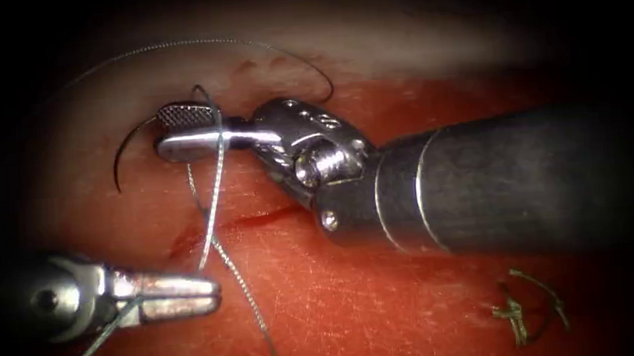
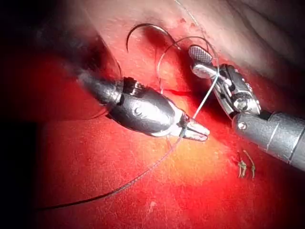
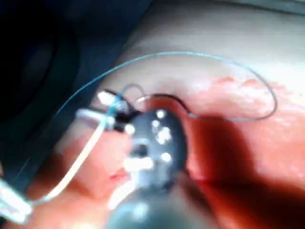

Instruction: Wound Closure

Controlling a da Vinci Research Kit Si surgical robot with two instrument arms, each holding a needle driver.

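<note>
Left tool has the thread, right tool sits open with thread draped over it

Going from the left: the left tool (image 1: 213, 294) is low on the tissue (image 1: 387, 322), jaws closed flat on the thread (image 1: 214, 196), which trails off behind it too. The needle (image 1: 123, 150) lies free on the pale tissue up and left of the cut (image 1: 260, 218), not stuck in and touching neither tool. Then the right tool (image 1: 172, 132), jaws parted a little with the thread hanging over the lower one, gripping nothing as far as I can see. Far right, some cut thread ends (image 1: 523, 309).
</note>
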